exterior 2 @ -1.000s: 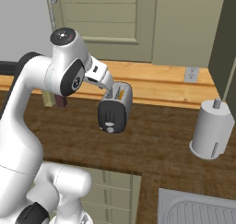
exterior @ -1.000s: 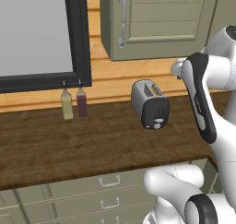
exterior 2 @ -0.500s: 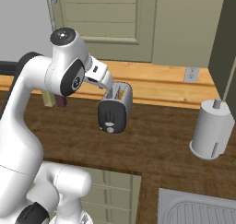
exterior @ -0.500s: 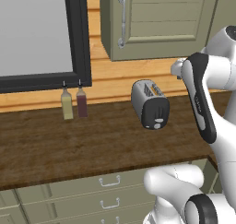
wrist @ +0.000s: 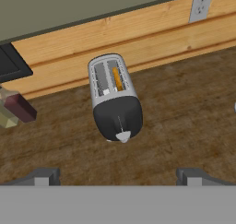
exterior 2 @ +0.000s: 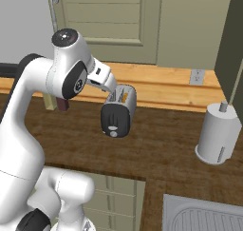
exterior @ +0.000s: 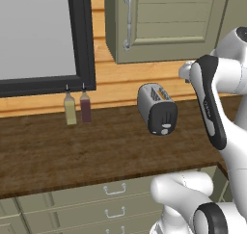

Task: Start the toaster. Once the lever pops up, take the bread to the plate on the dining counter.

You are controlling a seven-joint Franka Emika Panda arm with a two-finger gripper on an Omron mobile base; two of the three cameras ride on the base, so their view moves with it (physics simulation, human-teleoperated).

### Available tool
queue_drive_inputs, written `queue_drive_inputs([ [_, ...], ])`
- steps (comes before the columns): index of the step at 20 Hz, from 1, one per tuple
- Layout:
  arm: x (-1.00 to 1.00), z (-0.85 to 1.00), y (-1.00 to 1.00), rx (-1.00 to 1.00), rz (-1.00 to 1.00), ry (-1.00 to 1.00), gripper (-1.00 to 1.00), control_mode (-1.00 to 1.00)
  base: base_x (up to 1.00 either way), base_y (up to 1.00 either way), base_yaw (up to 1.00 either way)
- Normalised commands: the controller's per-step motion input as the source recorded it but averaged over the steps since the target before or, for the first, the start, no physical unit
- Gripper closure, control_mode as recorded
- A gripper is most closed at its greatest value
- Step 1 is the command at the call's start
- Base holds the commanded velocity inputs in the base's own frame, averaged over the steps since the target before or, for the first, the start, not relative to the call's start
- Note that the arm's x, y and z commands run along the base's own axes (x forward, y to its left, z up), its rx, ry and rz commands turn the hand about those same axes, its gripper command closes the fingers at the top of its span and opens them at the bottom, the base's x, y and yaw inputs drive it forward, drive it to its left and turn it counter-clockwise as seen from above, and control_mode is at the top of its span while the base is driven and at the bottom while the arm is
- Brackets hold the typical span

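Nothing has moved: toaster [wrist: 114, 98] sits near the worktop's [wrist: 184, 126] back edge, bread [wrist: 117, 79] in one slot, gripper [wrist: 117, 176] spread wide above.

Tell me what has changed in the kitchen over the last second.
Nothing visibly changed. The arm holds the same pose, the open gripper hangs above the worktop, short of the toaster, and the bread still sits in one slot. The two bottles and the paper towel roll stand where they were.
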Motion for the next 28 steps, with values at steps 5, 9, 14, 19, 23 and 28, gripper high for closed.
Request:
queue_drive_inputs([
  [5,0.00,0.00,0.00,0.00,0.00,0.00,-1.00,-1.00,0.00,0.00,0.00],
  [9,0.00,0.00,0.00,0.00,0.00,0.00,-1.00,-1.00,0.00,0.00,0.00],
  [14,0.00,0.00,0.00,0.00,0.00,0.00,-1.00,-1.00,0.00,0.00,0.00],
  [19,0.00,0.00,0.00,0.00,0.00,0.00,-1.00,-1.00,0.00,0.00,0.00],
  [23,0.00,0.00,0.00,0.00,0.00,0.00,-1.00,-1.00,0.00,0.00,0.00],
  [28,0.00,0.00,0.00,0.00,0.00,0.00,-1.00,-1.00,0.00,0.00,0.00],
])
